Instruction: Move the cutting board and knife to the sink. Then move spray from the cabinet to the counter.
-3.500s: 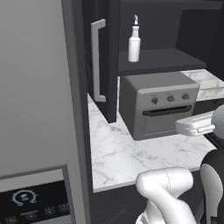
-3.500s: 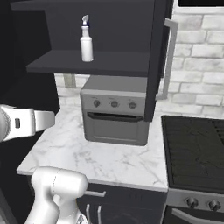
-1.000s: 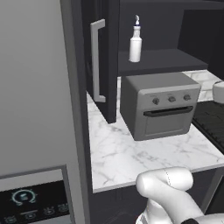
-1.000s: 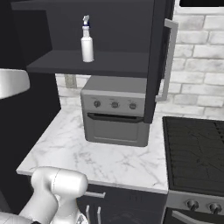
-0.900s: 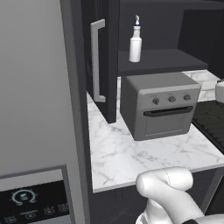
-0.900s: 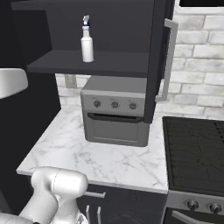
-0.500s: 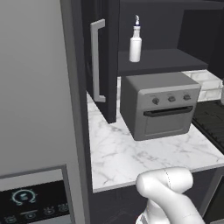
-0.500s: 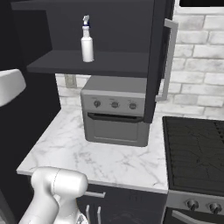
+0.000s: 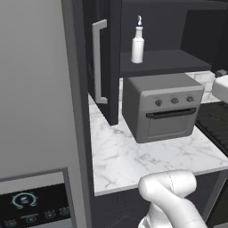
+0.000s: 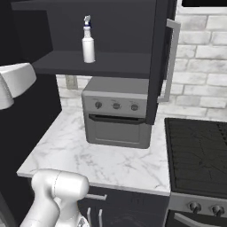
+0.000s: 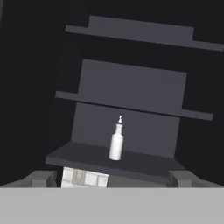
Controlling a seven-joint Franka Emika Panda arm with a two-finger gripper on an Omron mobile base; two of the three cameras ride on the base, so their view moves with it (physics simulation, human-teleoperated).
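Flat, even rendered light, no glare, soft faint shadows, dim cabinet (image 11: pixel 131 87) interior (hand view darkest), slightly soft edges.

cabinet (image 10: pixel 133 26) doors open, spray (image 10: pixel 88 42) alone on shelf (image 10: pixel 111 64)

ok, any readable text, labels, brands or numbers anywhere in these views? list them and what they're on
No readable text anywhere.
Fridge display panel: glowing round icons, no legible characters.
Toaster oven: three plain knobs, no markings to read.
Spray: plain white bottle, no label showing.
Stove: knobs, nothing legible.
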